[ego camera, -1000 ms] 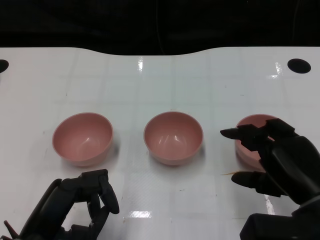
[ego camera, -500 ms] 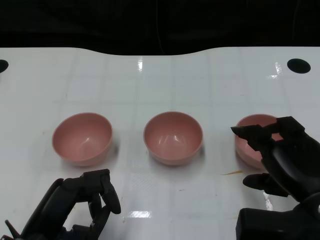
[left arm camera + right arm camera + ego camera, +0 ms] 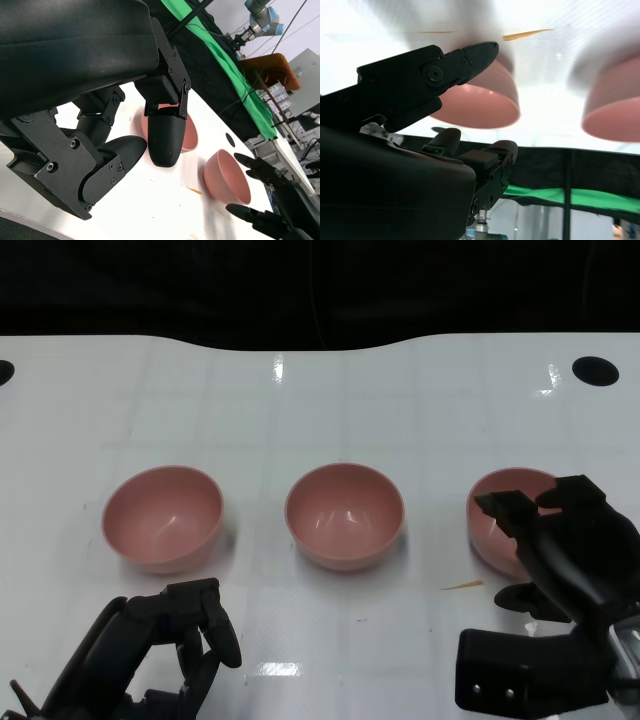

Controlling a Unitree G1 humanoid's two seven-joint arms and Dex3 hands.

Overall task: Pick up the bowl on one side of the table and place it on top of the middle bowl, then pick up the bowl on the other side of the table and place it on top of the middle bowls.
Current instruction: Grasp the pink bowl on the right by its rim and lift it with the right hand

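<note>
Right hand spread, left hand curled.

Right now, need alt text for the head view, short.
Three pink bowls stand in a row on a white table: the left bowl, the middle bowl and the right bowl. The right hand reaches over the right bowl's near rim with its fingers spread. The left hand hangs in front of the left bowl, holding nothing.

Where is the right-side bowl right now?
In the head view the right-side bowl sits on the table's right, beside the middle bowl, its near edge hidden behind the right robot hand.
</note>
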